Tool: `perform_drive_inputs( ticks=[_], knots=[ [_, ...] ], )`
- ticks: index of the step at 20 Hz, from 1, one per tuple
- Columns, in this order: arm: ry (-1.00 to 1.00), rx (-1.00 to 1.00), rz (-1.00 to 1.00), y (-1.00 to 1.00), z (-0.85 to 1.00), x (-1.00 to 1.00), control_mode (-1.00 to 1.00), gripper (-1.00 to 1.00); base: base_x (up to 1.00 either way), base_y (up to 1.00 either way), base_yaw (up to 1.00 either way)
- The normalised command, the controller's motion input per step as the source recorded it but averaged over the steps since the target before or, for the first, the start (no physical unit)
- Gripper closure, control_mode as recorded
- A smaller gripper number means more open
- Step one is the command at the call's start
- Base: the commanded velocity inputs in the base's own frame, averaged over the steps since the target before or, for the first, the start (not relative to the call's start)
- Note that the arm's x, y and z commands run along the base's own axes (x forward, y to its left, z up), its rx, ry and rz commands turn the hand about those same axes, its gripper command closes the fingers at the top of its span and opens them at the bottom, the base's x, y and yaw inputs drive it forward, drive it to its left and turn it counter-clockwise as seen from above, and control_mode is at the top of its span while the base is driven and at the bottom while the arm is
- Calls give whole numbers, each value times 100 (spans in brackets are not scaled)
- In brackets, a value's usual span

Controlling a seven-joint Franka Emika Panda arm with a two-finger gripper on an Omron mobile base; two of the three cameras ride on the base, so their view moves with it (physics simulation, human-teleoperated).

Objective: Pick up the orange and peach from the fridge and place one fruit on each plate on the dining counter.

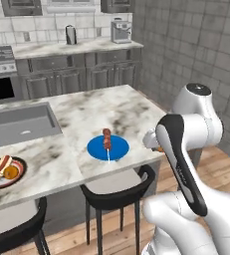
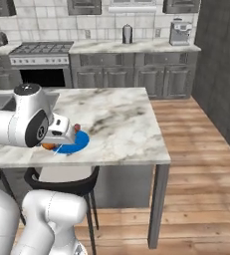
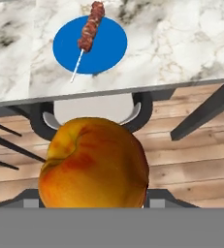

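Peach in hand, blue plate just ahead

Peach (image 3: 95, 162), round orange-red fruit w/ yellowish patches, sits clamped in the hand (image 3: 94, 201); fingers show on either side of it. Hand is off the bench (image 3: 181, 43) edge, above the dark round stool (image 3: 91, 114) & wood floor. Solid blue round plate (image 3: 106, 46) lies ahead of the hand on the marbled bench, w/ a brown meat skewer (image 3: 90, 26) across it.

Handling, my guess: light, firm but bruisable skin, smooth & prone to roll. Best held across the widest middle, moderate squeeze. Set down on bare blue beside the skewer, low release so it won't roll off.
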Motion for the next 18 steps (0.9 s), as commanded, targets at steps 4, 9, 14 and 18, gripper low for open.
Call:
perform_drive_inputs(
  ticks=[4,9,14,18],
  knots=[
    [0,0,0,0,0,0,100,100,45,-1,34],
    [0,0,0,0,0,0,100,100,94,-23,20],
    [0,0,0,0,0,0,100,100,46,-17,12],
    [0,0,0,0,0,0,100,100,5,-9,4]
  ],
)
